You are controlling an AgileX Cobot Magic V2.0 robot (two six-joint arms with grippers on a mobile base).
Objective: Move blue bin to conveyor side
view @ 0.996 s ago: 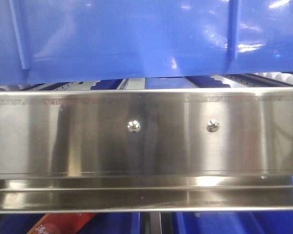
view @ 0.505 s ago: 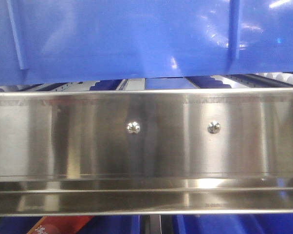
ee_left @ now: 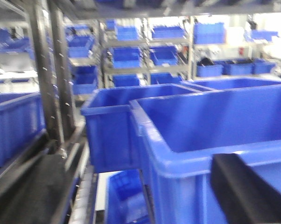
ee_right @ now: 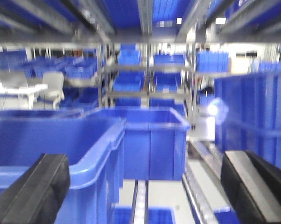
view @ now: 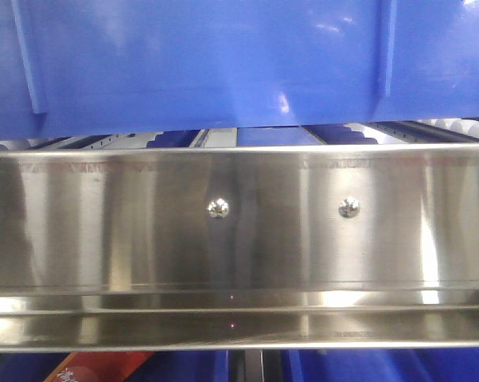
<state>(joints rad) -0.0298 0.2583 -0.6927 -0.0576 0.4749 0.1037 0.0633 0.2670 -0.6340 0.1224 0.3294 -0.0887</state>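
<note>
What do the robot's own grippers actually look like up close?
Each shows as chunky matt black fingers with blunt, squared tips. On the right gripper, one finger carries a pale grey inner face. The left gripper looks plain black, though blurred. No cables, markings or arm links show in these views.

Glossy blue plastic over mirror-bright steel.
The bin (view: 223, 64) is saturated blue all over, its plain walls flecked with white glare. The rail (view: 144, 239) is silver steel streaked with dark and pale vertical reflections, and its two screws (view: 218, 208) are silver too. The rollers (view: 462, 125) are white, the packet (view: 96, 368) is orange-red with pale print, and the fingers (ee_right: 38, 191) are matt black.
</note>
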